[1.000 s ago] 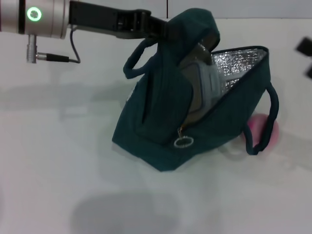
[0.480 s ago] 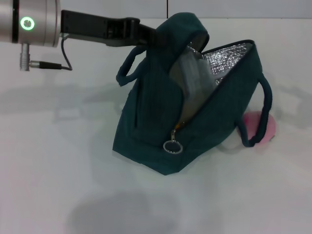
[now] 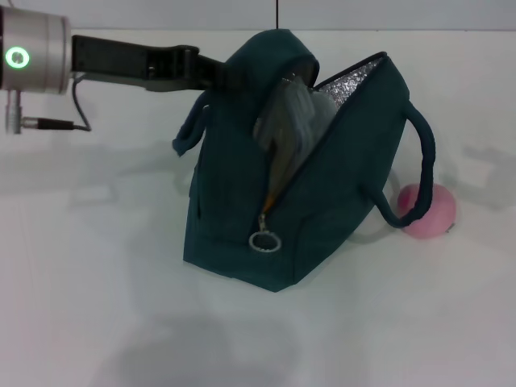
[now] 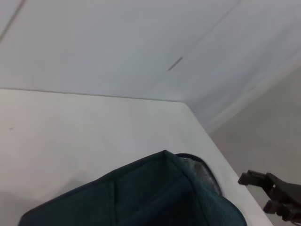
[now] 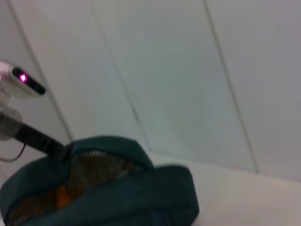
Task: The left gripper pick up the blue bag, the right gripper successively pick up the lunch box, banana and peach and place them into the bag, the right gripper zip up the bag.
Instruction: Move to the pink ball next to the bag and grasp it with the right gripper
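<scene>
Tugged toward the frame's left since a second ago, the blue bag (image 3: 290, 185) stands more upright at centre, mouth agape (lunch box (image 3: 294, 121) inside). The left gripper (image 3: 211, 72), upper left, clamps its top edge, probably holding it open; the peach (image 3: 431, 210) waits just right.

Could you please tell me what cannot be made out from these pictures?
- Left gripper: fingertips buried in the blue bag fabric, head view.
- Lunch box: blurred, mostly hidden by the bag's walls.
- Banana: only an orange glimpse, right wrist view.
- Peach: partly behind the bag's handle.
- Right gripper: cut off by the left wrist view's edge.
</scene>
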### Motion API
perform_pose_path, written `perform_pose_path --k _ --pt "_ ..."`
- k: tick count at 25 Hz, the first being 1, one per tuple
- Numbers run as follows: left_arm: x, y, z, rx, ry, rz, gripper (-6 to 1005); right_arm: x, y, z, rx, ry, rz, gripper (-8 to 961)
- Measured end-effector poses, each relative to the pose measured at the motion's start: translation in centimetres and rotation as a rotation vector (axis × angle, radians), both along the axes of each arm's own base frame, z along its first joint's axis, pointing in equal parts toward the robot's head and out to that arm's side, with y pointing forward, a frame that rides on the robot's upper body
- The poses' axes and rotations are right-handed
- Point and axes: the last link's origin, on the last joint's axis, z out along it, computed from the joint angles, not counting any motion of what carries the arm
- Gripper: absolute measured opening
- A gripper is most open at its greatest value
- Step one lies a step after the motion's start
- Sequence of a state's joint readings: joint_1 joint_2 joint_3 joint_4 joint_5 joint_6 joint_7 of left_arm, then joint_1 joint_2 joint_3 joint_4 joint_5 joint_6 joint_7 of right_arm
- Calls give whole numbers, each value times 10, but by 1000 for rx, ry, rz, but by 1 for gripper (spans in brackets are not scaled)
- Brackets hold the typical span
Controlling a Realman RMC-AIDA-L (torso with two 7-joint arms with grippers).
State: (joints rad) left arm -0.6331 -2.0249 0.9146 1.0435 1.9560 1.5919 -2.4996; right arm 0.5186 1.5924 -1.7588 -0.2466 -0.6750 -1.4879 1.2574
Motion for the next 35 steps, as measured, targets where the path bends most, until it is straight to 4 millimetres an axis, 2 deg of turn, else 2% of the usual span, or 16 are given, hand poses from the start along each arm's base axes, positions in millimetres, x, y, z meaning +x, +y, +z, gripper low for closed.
perform_pose_path --k 3,9,13,16,20,23,25,30,35 --pt "-9 -2 4 12 -2 23 55 -11 13 -2 -59 -42 0 749" --pt "-18 -5 8 23 0 47 55 -28 47 14 -119 -170 -110 745" --pt "-19 -5 8 25 1 49 55 -57 64 24 -171 -283 -154 740" --pt "-21 -4 10 33 2 56 55 -83 70 25 -172 -431 -176 736" --pt "-19 -2 9 37 5 55 56 -105 60 20 -174 -583 -212 730" --pt "-16 0 9 38 4 49 56 -118 50 10 -185 -681 -242 726" --pt "-15 0 9 39 2 47 56 -128 46 -8 -226 -740 -260 724" --pt "-12 1 8 40 2 31 56 -126 48 -41 -330 -749 -283 719" --pt "-10 2 8 41 2 25 56 -123 50 -68 -347 -776 -265 717"
